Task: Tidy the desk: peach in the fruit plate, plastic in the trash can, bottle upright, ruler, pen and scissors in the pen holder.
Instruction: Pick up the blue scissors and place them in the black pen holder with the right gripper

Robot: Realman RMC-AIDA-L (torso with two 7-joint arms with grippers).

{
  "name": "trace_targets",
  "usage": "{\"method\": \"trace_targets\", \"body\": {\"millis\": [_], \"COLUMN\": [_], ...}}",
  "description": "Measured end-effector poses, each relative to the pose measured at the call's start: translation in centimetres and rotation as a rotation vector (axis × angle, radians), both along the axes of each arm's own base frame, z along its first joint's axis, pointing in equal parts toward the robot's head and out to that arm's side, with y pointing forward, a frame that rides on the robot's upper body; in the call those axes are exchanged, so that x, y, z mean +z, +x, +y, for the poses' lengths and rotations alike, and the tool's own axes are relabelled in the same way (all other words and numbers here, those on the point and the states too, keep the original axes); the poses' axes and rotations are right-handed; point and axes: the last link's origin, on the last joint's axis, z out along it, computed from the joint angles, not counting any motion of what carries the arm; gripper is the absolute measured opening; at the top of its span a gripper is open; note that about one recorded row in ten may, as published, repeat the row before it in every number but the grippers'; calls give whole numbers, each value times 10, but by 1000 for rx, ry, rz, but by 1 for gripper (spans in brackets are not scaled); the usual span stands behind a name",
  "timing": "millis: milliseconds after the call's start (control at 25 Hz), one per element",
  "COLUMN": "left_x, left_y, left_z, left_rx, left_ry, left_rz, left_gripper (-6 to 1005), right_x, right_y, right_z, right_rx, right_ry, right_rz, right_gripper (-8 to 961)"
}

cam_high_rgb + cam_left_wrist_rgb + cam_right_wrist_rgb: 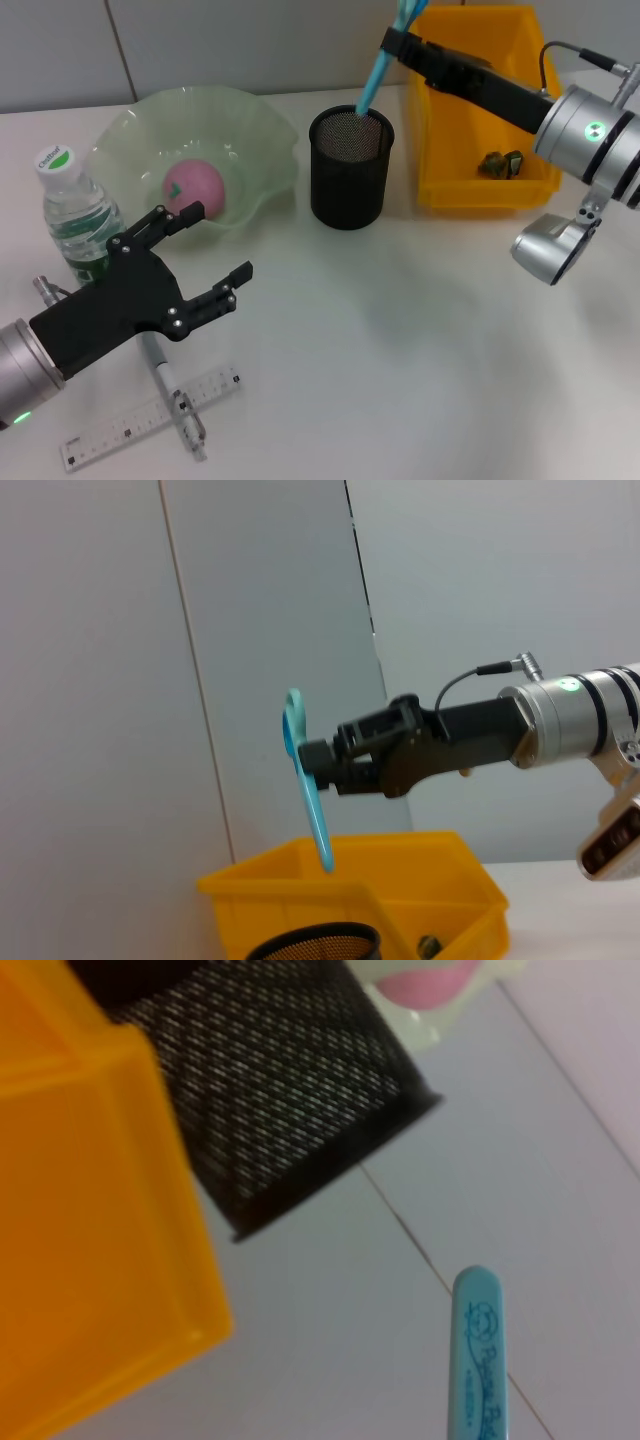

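My right gripper (393, 42) is shut on the blue scissors (376, 70), which hang tilted with their tip just above the opening of the black mesh pen holder (349, 168). The left wrist view shows the scissors (308, 780) still clear of the holder's rim (315, 940). The pink peach (194, 186) lies in the green fruit plate (262, 125). The bottle (75, 215) stands upright at the left. My left gripper (212, 246) hovers open beside it, over the pen (172, 388) and the ruler (150, 418). Crumpled plastic (500, 163) lies in the yellow trash can (440, 190).
The trash can stands right next to the pen holder on its right side. The plate sits close to the holder's left. The white desk (400, 350) stretches in front of them. A grey wall runs behind the desk.
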Motion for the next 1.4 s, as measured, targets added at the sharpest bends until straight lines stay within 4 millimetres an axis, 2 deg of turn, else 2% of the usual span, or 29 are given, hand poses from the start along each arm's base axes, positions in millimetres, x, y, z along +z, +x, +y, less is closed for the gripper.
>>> {"method": "trace_targets", "body": {"millis": [200,640,1400], "left_x": [-3,-6,-8], "left_y": [0,1,6], "left_z": [-2,-2,-4], "left_rx": [-10,-9,-34], "left_ry": [32,31,59], "left_rz": [9,11,-5], "left_gripper": [812,812,812], "right_x": [-8,-18,-20], "right_y": [5,-9,-3], "right_z": [1,5,2], "right_rx": [-6,88,119], "right_ry": [10,14,56], "right_rz": [-60,-163,-235], "right_gripper": [296,308,329]}}
